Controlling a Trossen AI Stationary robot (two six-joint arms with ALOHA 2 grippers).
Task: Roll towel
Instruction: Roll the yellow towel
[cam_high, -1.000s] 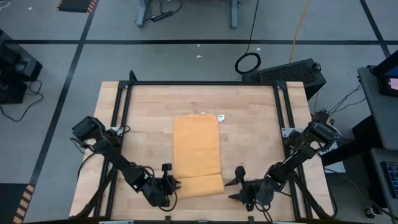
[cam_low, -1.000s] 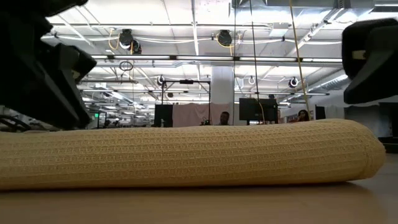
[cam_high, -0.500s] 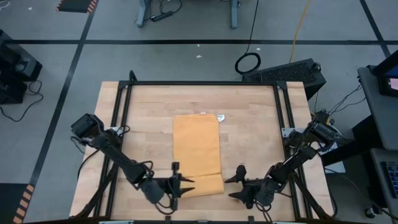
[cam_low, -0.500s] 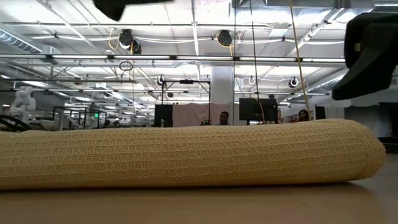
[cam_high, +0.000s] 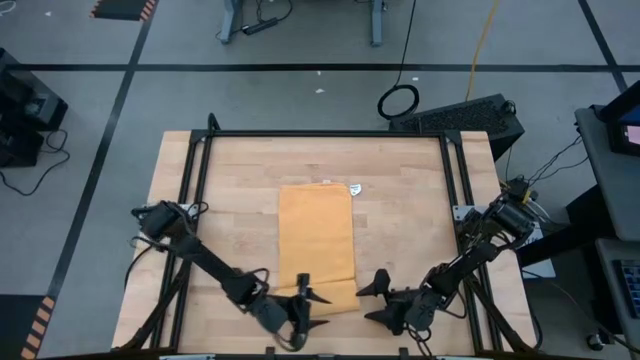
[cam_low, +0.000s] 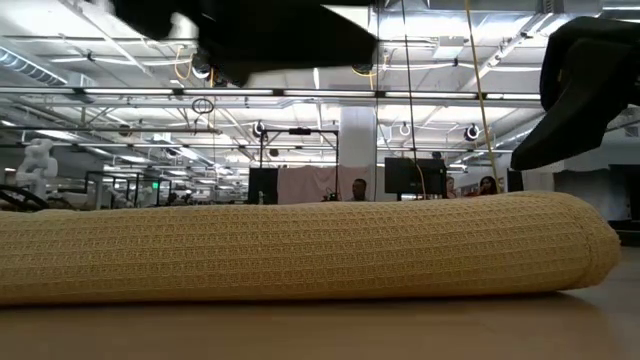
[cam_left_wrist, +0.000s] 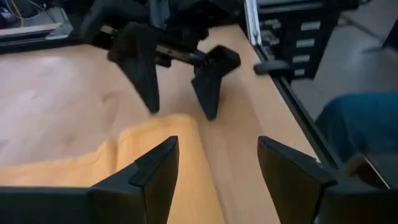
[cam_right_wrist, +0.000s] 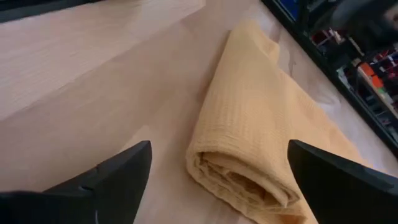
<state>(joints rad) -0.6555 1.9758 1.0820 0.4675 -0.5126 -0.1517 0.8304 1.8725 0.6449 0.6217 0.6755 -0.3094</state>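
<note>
The mustard-yellow towel (cam_high: 316, 232) lies lengthwise at the table's middle. Its far part is flat, with a white tag (cam_high: 356, 187) at the far right corner. Its near end is rolled into a thick roll (cam_low: 300, 245) that lies across the table. My left gripper (cam_high: 303, 306) hovers open above the roll's right half; in the left wrist view the gripper (cam_left_wrist: 214, 165) has the cloth (cam_left_wrist: 155, 155) below it. My right gripper (cam_high: 374, 299) stands open just right of the roll's right end (cam_right_wrist: 239, 180), its fingers wide on either side and clear of the cloth.
A black frame rail (cam_high: 320, 134) runs round the wooden table top. Bare wood (cam_high: 225, 215) lies left of the towel and more (cam_high: 410, 215) to its right. The near table edge is close behind both grippers.
My left gripper has let go of the roll's left end, risen and swung toward the table's right edge, so that it now hangs over the roll, and it has opened. The roll has kept its place and shape.
</note>
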